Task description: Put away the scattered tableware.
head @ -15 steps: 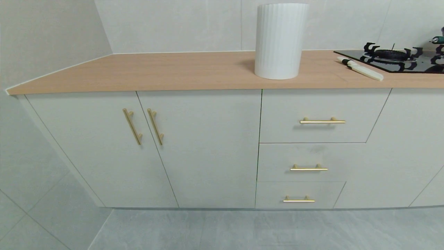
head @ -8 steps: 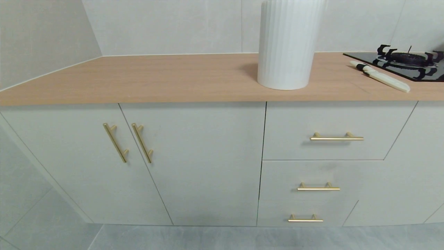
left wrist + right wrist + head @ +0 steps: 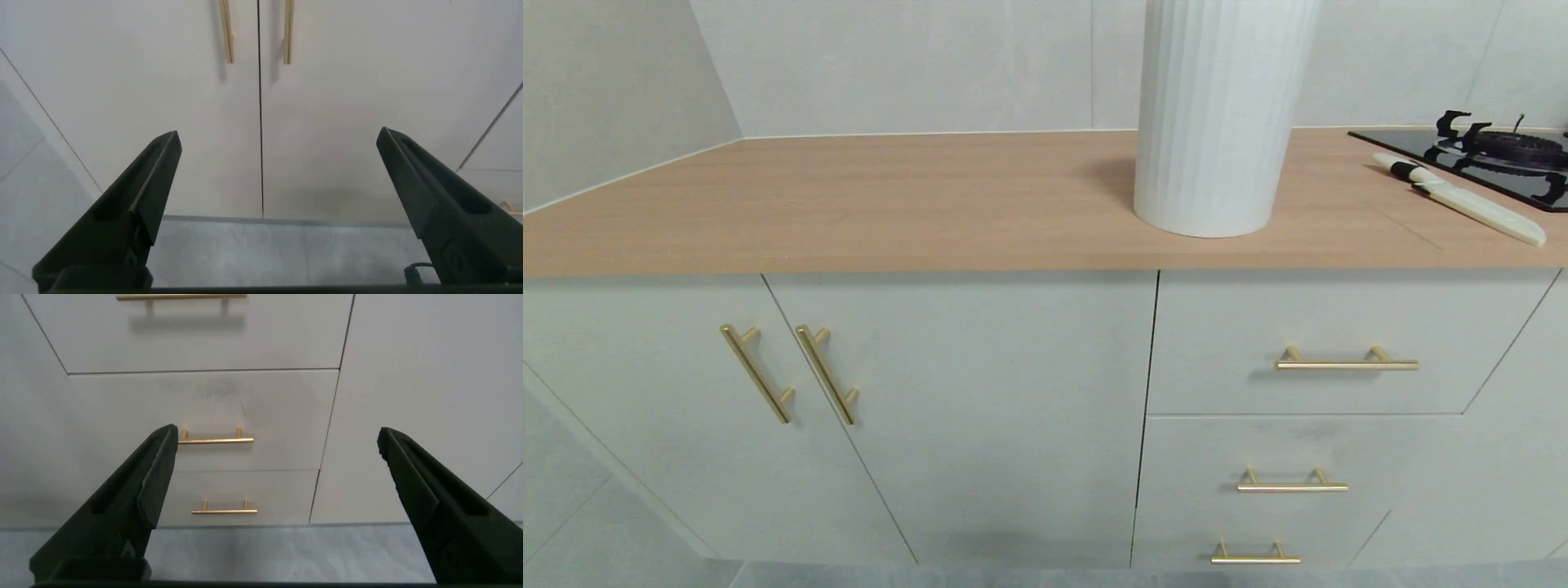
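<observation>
I see a long cream-white knife with a black band (image 3: 1462, 200) lying flat on the wooden tabletop (image 3: 890, 204), far over on my right. One end points at the front edge. The end with the band lies just beside the black stove (image 3: 1503, 151). A tall white ribbed tub (image 3: 1217, 122) stands upright near the knife, on its left, not touching it.

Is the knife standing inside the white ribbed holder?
No, the knife lies flat on the countertop, apart from the white ribbed holder.
</observation>
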Tool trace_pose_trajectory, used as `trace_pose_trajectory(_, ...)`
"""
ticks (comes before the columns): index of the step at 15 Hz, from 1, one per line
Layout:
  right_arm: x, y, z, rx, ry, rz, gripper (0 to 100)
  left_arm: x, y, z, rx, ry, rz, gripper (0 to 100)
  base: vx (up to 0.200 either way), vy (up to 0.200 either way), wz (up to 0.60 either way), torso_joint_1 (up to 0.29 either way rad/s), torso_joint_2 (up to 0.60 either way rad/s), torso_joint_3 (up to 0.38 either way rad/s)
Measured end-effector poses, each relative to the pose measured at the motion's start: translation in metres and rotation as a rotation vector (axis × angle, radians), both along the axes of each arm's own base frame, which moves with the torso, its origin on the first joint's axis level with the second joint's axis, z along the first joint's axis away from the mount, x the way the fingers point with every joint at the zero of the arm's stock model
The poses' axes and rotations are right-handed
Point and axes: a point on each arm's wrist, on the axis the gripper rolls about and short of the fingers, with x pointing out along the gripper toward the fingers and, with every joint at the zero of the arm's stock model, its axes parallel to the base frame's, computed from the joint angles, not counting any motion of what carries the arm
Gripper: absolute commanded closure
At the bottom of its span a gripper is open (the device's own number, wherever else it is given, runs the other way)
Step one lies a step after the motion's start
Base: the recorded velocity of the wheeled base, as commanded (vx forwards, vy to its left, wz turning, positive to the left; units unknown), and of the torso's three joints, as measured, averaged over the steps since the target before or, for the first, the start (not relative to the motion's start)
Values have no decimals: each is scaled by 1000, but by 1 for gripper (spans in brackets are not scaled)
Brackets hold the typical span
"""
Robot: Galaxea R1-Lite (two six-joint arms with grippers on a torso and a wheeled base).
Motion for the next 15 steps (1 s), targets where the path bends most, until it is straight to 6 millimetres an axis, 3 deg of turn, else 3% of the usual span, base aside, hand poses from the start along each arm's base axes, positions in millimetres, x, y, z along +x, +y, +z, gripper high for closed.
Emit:
trace_pose_trajectory(10,0,0,0,1,0,0,0,0,0,0,1,0,0,0,0,0,0,0,0,0)
trace_pose_trajectory(15,0,0,0,1,0,-1,0,0,0,0,5,1,-1,0,0,-200,0,4,1,1)
